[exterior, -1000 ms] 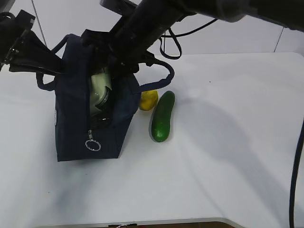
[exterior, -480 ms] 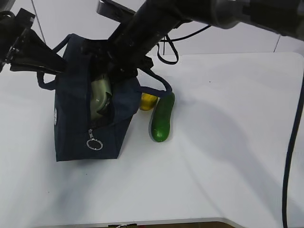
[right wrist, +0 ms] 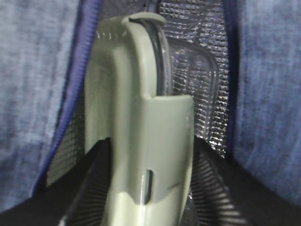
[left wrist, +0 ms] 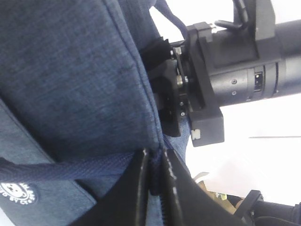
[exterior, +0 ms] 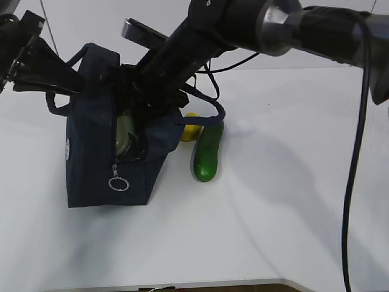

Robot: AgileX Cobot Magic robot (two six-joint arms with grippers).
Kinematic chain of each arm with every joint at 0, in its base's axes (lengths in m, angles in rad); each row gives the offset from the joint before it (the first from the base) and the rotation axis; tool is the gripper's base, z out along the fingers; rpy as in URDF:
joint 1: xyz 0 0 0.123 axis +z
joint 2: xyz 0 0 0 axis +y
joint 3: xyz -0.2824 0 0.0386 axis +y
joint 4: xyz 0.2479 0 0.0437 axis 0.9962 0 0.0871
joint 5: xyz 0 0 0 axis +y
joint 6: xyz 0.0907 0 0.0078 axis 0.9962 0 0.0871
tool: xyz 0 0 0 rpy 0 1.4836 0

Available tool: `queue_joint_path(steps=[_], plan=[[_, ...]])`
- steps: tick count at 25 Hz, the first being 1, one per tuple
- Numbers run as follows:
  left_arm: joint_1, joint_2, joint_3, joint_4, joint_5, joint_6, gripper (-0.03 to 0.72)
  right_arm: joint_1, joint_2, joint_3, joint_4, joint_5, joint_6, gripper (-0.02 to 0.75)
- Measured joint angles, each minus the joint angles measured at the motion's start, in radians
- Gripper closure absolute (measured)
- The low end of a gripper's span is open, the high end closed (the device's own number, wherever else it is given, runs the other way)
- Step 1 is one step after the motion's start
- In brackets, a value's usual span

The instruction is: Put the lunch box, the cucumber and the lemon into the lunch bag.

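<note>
The navy lunch bag [exterior: 91, 164] stands at the left with its top open. My left gripper [exterior: 72, 82] is shut on its near handle [left wrist: 70, 165], the strap pinched between the jaws of that gripper [left wrist: 153, 175]. My right gripper [right wrist: 146, 190] reaches down into the bag's mouth, shut on the lunch box [right wrist: 141, 117], which stands on edge against the silver lining [right wrist: 188, 66]. From outside, the pale green lid and the clear, dark-looking part of the lunch box [exterior: 124, 135] show in the opening. The cucumber [exterior: 206, 152] and the lemon [exterior: 191, 130] lie on the table beside the bag's right side.
The right arm [exterior: 255, 24] crosses above the bag from the upper right, with a cable [exterior: 358, 152] hanging down the right side. The bag's far handle [exterior: 209, 112] droops over the lemon. A silver zipper ring [exterior: 118, 184] hangs on the bag's front.
The right arm has pushed the lunch box lower into the bag. The bag has shifted slightly left, and its far handle has dropped in front of the lemon.
</note>
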Motion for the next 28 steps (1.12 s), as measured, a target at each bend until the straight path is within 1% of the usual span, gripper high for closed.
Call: queue_joint_path(steps=[6,10,14,18,20,24,28], plan=[[0.000,0.000,0.000,0.010,0.000,0.000,0.677,0.000,0.004,0.000,0.010,0.000,-0.019,0.342],[0.000,0.000,0.000,0.028,0.002,0.000,0.677,0.000,0.004,0.000,0.017,0.000,-0.044,0.315],[0.000,0.000,0.000,0.039,-0.002,0.000,0.677,0.000,0.004,-0.004,0.056,0.004,-0.064,0.308],[0.000,0.000,0.000,0.044,-0.008,0.000,0.677,0.000,0.004,-0.015,0.061,0.035,-0.082,0.308],[0.000,0.000,-0.002,0.063,-0.008,0.000,0.677,0.000,0.004,-0.024,0.059,0.048,-0.083,0.308],[0.000,0.000,-0.002,0.119,-0.010,0.002,0.677,0.000,0.004,-0.128,-0.021,0.153,-0.088,0.308],[0.000,0.000,-0.002,0.130,-0.019,0.002,0.677,0.000,0.004,-0.249,-0.124,0.257,-0.088,0.308]])
